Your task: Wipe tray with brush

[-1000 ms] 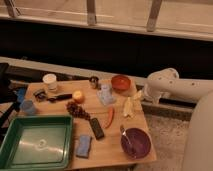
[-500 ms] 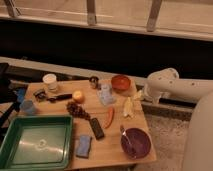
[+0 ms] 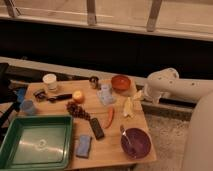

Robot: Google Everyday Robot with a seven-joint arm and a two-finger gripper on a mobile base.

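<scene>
The green tray (image 3: 20, 131) sits at the front left corner of the wooden table (image 3: 112, 145), with nothing in it. The brush (image 3: 54, 97) lies flat behind the tray, between a white cup and an orange, its dark head to the left. My white arm (image 3: 162, 82) reaches in from the right. My gripper (image 3: 138, 95) is at the table's right edge, next to the banana and far from both brush and tray.
On the table are a white cup (image 3: 50, 81), blue cup (image 3: 28, 106), orange (image 3: 78, 96), grapes (image 3: 76, 109), black bar (image 3: 97, 128), red chili (image 3: 110, 117), blue sponge (image 3: 84, 146), purple bowl (image 3: 136, 142), orange bowl (image 3: 120, 82), banana (image 3: 129, 106).
</scene>
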